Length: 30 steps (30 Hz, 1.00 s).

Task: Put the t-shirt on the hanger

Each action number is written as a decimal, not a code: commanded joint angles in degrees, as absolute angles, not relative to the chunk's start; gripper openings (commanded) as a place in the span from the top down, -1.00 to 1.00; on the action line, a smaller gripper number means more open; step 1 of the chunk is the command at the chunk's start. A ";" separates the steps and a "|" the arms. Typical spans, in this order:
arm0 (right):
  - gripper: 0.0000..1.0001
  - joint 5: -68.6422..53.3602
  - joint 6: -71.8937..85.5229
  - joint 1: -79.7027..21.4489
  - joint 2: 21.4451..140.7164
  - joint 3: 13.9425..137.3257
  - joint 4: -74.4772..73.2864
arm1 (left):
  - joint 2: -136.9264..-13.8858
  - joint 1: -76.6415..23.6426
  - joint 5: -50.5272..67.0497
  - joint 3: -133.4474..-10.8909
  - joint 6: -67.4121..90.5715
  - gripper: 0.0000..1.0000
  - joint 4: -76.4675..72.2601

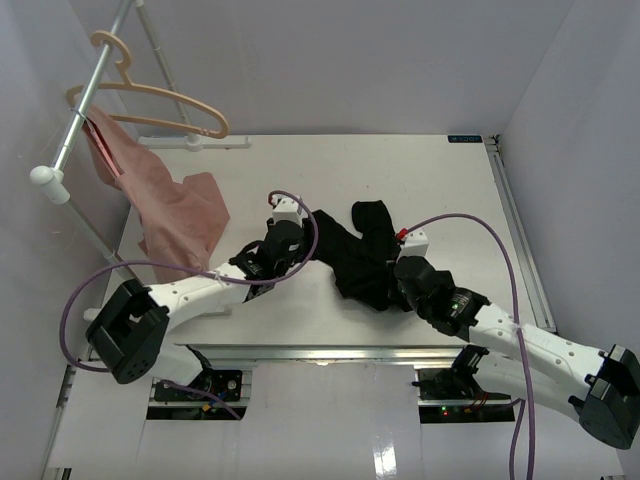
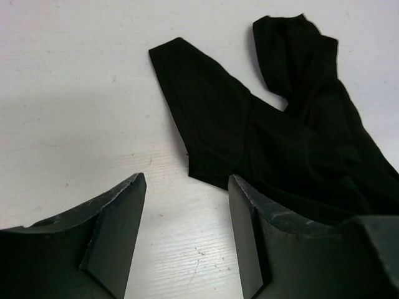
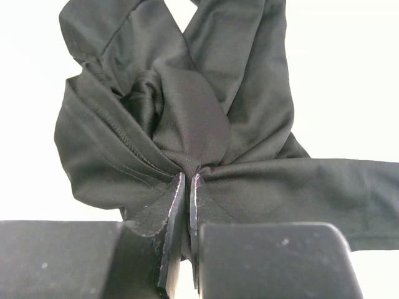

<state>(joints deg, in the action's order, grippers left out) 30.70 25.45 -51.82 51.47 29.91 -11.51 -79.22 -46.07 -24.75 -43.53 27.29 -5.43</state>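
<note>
Black t-shirt (image 1: 350, 250) frame centre, pinched by right gripper (image 3: 188, 177); left gripper (image 2: 187, 180) parted, empty, beside it; hanger (image 1: 170, 97) upper left, nearer left arm (image 1: 190, 290).

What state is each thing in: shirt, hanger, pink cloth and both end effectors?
black t-shirt: crumpled on the table.
hanger: hooked on the rail, no t-shirt on it.
pink cloth: hangs by the rail, lower end on the table.
left end effector: open, holding nothing.
right end effector: shut on a fold of the t-shirt.
</note>
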 commanded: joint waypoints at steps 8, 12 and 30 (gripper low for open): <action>0.85 29.81 25.83 -51.69 49.65 28.57 -8.06 | -97.28 -44.34 -15.03 -54.75 32.89 -0.40 -2.05; 0.85 29.88 25.63 -51.74 49.66 28.56 -7.97 | -103.71 -43.65 -15.14 -58.89 34.92 -0.41 0.41; 0.85 52.00 25.12 -49.92 50.34 43.34 -13.80 | -78.25 -40.69 -28.47 -64.87 30.12 1.00 14.50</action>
<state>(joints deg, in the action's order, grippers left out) 38.18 25.21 -51.53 50.52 37.09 -14.20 -89.11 -41.30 -21.87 -63.65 32.09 11.97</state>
